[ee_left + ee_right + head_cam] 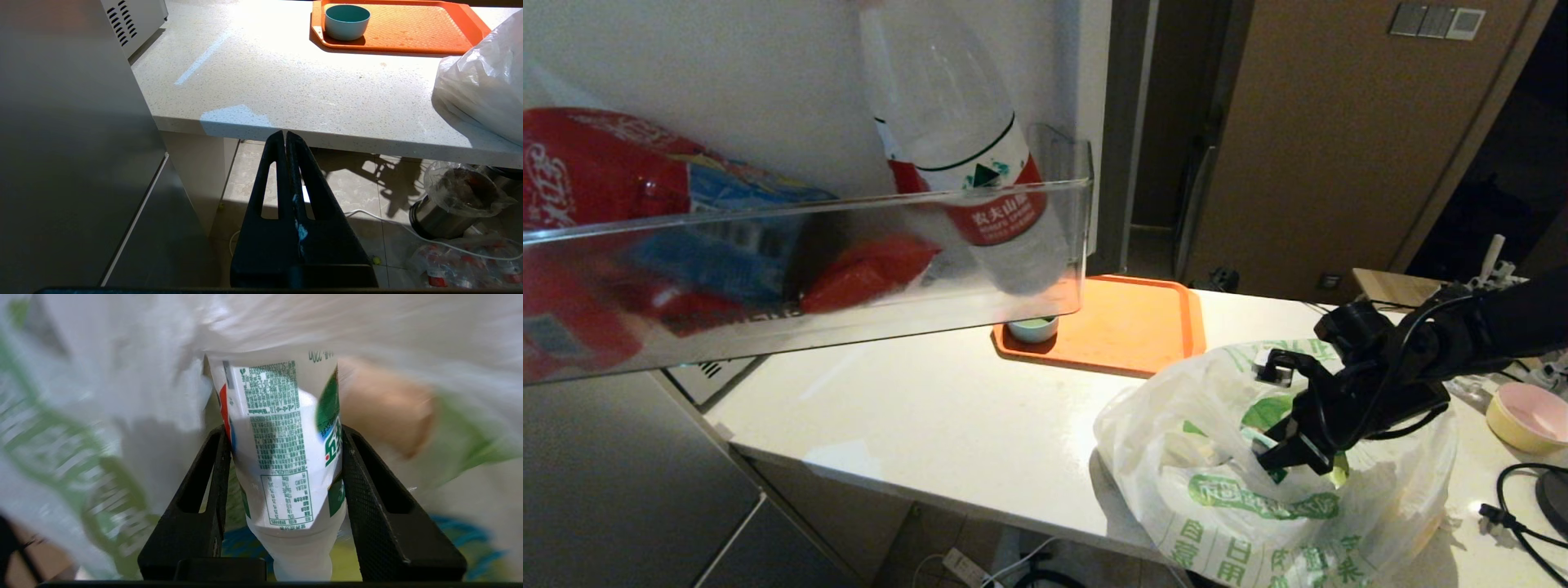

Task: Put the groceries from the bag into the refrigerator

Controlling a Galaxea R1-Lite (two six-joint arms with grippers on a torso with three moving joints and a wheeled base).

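I've got the right gripper (282, 433) down in the bag (1241, 506), jaws pinching the white bottle (282, 457) squarely between them, nothing from the bag visibly in the refrigerator (621, 474) yet, left gripper (284, 136) parked with jaws pressed together.

The head camera is looking down past the door shelf (800, 269) onto the counter (915, 416), the left wrist camera is peering down from above its edge, both sharing the orange tray (1131, 322), while the right wrist camera is pressing close inside the bag (1241, 490).
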